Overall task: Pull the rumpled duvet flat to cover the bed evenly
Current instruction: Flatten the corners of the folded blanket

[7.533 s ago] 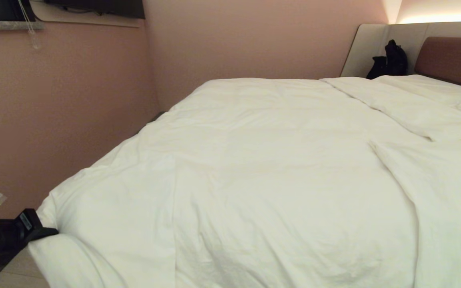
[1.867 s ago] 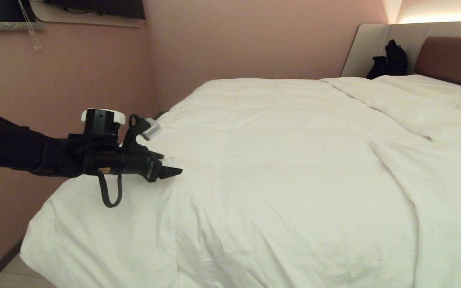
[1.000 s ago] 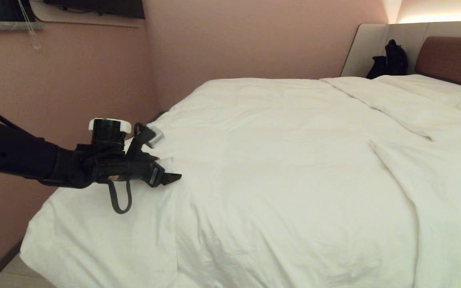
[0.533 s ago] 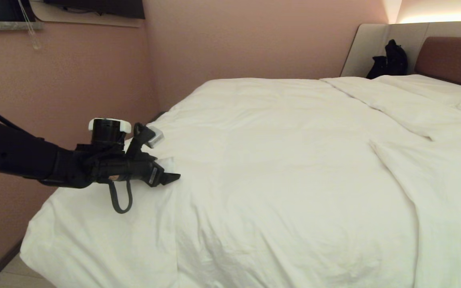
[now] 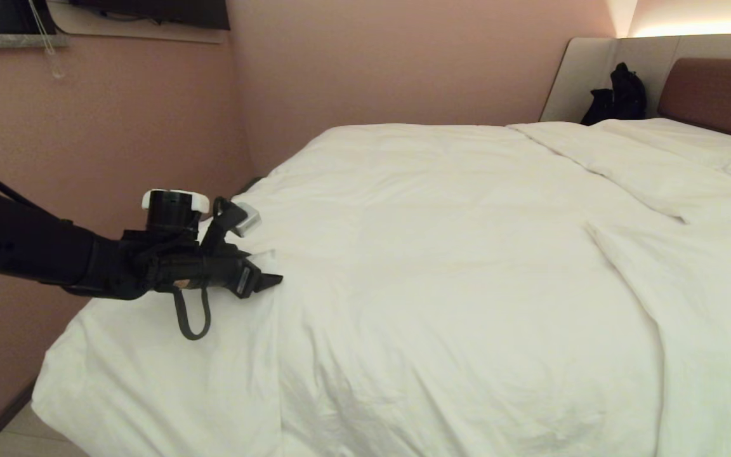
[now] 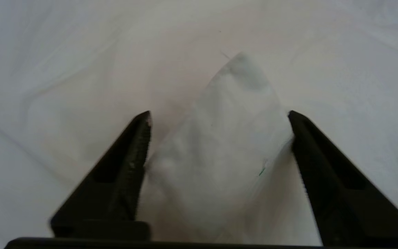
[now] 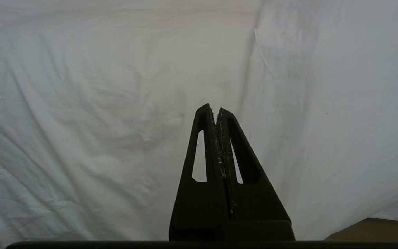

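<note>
My left end effector (image 5: 271, 279) lies low on the duvet (image 5: 454, 254), near the left edge of the bed (image 5: 714, 95) and not far from its foot corner. Its jaws stand apart, and a raised fold (image 6: 219, 145) of white cloth sits between them. The two fingers (image 6: 130, 166) are on each side of the fold, but they do not squeeze it tight, so I am not holding it yet. The duvet lies over nearly the whole bed. It hangs down over the foot edge, and it has long creases near the right side and up by the headboard. I think my step now is to grab this fold. To do it well, I should push the fingers deep around the puffy part so I catch thick cloth, not just the thin top skin. Then I should close fully before I pull, or it may slip out. I should pull slow and low toward the left edge, so the creases smooth out. My right end effector (image 7: 218, 114) is clenched with nothing in it, close to the white cloth that hangs at the bed's side.
</note>
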Controlling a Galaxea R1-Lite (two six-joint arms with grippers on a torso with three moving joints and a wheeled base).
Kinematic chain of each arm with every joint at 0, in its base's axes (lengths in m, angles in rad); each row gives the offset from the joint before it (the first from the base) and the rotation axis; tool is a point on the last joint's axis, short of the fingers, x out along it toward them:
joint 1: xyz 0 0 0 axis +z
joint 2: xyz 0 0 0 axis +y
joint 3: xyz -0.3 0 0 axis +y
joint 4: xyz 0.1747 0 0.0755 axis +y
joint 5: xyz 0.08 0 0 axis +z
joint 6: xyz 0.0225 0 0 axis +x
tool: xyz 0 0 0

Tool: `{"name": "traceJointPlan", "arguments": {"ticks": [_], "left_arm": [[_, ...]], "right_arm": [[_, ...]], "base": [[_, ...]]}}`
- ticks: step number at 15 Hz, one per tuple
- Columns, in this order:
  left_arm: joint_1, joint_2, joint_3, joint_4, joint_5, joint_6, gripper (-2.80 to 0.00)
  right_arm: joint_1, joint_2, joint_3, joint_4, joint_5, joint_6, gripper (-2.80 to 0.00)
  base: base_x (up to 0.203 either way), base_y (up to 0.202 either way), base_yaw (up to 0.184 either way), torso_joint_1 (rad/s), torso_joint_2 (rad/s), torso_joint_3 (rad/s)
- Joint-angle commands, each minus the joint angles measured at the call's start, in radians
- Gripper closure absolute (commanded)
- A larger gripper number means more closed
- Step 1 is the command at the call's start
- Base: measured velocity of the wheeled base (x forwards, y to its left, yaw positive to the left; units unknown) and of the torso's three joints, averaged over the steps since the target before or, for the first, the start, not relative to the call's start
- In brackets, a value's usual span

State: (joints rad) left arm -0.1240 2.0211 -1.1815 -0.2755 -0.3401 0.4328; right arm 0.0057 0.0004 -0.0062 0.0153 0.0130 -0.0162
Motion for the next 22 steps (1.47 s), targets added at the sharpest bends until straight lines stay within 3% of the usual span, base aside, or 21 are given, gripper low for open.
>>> {"name": "traceJointPlan", "arguments": {"ticks": [1,6,16,22], "left_arm": [[0.000,-0.001,0.002,-0.010,-0.002,0.003,0.00],[-0.001,0.019,0.031,-0.133,0.015,0.000,0.00],[0.000,-0.069,0.129,-0.126,0.020,0.000,0.00],[0.059,-0.322,0.265,-0.028,0.062,0.002,0.00]], "right_arm": [[0.000,0.001,0.000,0.000,0.001,-0.001,0.00],[0.000,0.001,0.000,0.000,0.001,-0.001,0.00],[0.000,0.001,0.000,0.000,0.001,-0.001,0.00],[0.000,0.001,0.000,0.000,0.001,-0.001,0.00]], "base": [[0.000,0.000,0.000,0.000,0.00,0.000],[0.000,0.000,0.000,0.000,0.00,0.000],[0.000,0.000,0.000,0.000,0.00,0.000],[0.000,0.000,0.000,0.000,0.00,0.000]]}}
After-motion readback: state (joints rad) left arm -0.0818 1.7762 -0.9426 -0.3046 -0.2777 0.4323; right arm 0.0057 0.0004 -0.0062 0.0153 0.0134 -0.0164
